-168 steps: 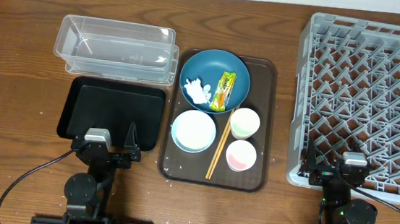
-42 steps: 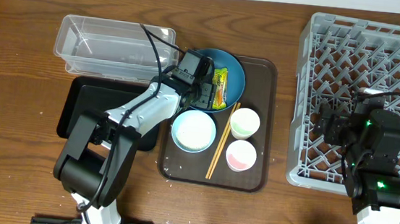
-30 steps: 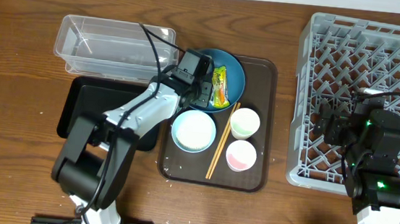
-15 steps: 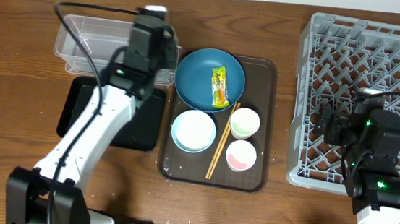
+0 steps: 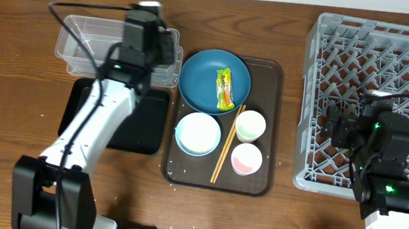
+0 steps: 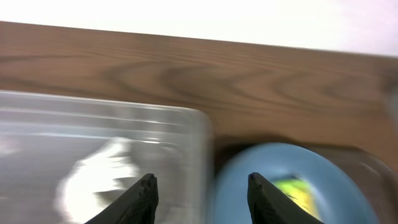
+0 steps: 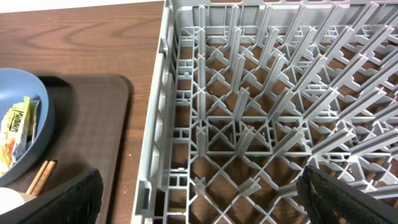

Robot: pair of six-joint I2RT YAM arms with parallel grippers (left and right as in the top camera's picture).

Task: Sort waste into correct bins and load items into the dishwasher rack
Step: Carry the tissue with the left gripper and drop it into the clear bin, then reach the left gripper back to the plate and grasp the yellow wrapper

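L gripper point(image 5: 148, 41) over clear tub point(image 5: 92, 42) bowl-side end, wrapper point(image 5: 225, 88) in dk-blue bowl point(image 5: 198, 81) unblocked above, rack point(image 5: 387, 64) pegs below R gripper point(image 5: 334, 130)

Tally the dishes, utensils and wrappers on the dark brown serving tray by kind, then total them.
Bowls: 2 (dark-blue bowl, light-blue bowl)
Cups: 2 (white cup, pink-inside cup)
Pairs of chopsticks: 1
Printed snack wrapper: 1
Total: 6
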